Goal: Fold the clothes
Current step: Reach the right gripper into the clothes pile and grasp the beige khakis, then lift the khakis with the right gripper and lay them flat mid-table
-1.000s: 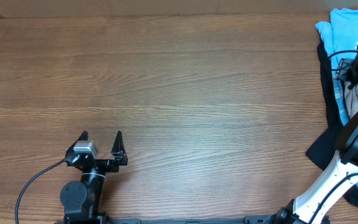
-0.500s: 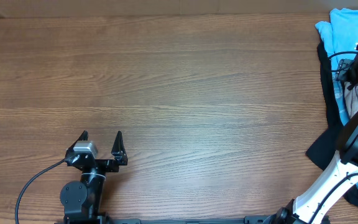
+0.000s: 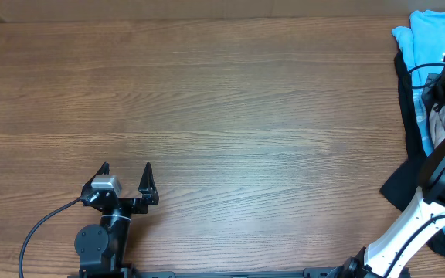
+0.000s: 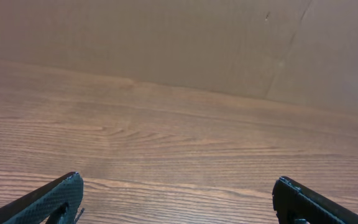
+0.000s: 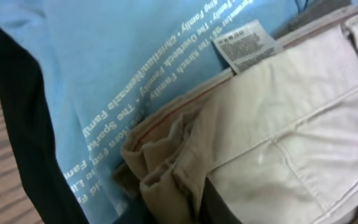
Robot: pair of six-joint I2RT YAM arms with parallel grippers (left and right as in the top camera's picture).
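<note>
Left pincer [image 3: 127, 176] wide open, idle; right pincer [image 3: 437, 86] gripping the shorts [image 5: 291, 137] — nothing folded yet

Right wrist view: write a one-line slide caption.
Bunched beige shorts lie on a light blue printed garment, white label showing.

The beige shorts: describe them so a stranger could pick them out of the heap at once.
Look to the far right edge of the wooden table, where a heap of clothes lies. There, the beige shorts lie bunched on a light blue garment with white lettering, beside a black garment. They alone are pale khaki, with stitched seams.
</note>
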